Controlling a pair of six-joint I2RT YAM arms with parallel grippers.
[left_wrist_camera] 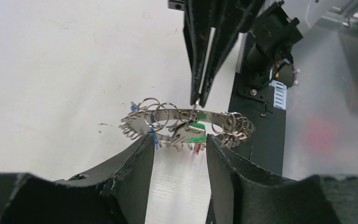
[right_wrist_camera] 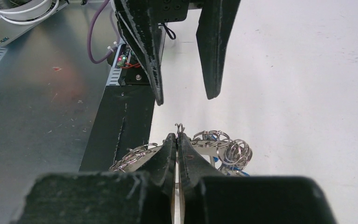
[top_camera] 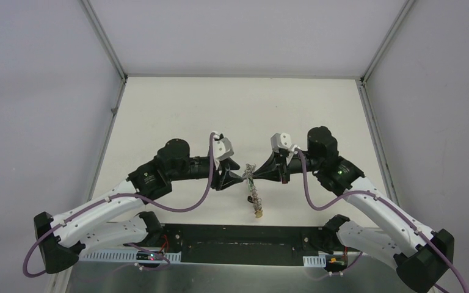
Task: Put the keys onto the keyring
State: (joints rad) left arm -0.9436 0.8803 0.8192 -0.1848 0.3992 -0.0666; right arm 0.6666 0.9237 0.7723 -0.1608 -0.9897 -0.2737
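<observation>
Finds both arms meeting at mid-table in the overhead view, the left reaching in from 9 o'clock, the right from 3. Has the right gripper (right_wrist_camera: 177, 137) pinched tight on a thin wire loop at the rim of the keyring (left_wrist_camera: 216, 117), apparently carrying all of it off the table (top_camera: 232, 104). Leaves the left gripper (left_wrist_camera: 179, 144) parted, fingers astride the ring's 6 o'clock edge in its own camera, gripping nothing. Puts the green-tagged key (left_wrist_camera: 196, 136) just above that gap, under the metal band, and the blue-tagged key (left_wrist_camera: 154, 136) at 9 o'clock of it, against the finger there. Cannot tell whether either is threaded on yet.

Judged light but unruly: hard, smooth metal, likely to slip in the pads, with many small split rings dangling, swinging and tangling at any nudge. Best to take a key by the flat faces of its plastic tag, the broadest and least slippery part, leaving the bow free for threading. Best to hold the ring on bare band, away from the clusters.
</observation>
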